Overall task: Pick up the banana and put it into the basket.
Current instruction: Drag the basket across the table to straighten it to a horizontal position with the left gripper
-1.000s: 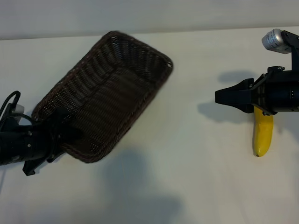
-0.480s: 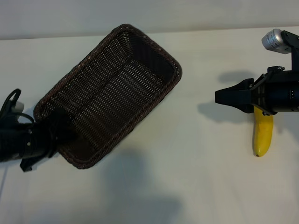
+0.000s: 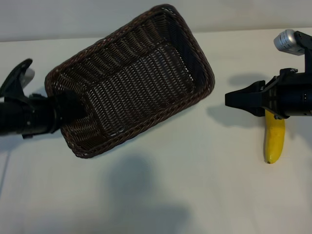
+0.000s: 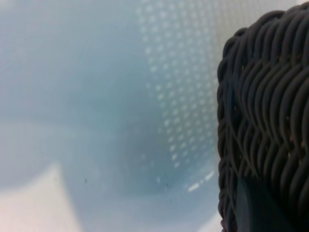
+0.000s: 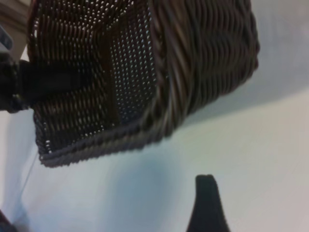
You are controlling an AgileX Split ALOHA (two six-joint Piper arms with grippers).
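**Basket held aloft while the banana waits under the right hand**

The left hand [image 3: 73, 113] is clamped narrow on the rim of the rectangular dark brown woven wicker basket [image 3: 141, 73], at the short end nearest it. The basket hangs clear of the white tabletop [image 3: 195, 195], tilted so its open side faces the camera and its far end reaches out toward the other arm; the shadow below it shows the gap. Gripping one end seems meant to swing the open mouth across to where the fruit can be dropped in, not to leave it flat and out of reach.

Well beyond the basket's far end, the right hand [image 3: 229, 100] hovers with its fingers apart, holding nothing. Just beneath and behind that hand lies the smooth, bright yellow, gently curved banana [image 3: 274, 141], flat on the tabletop, partly covered by the wrist, not yet picked up.
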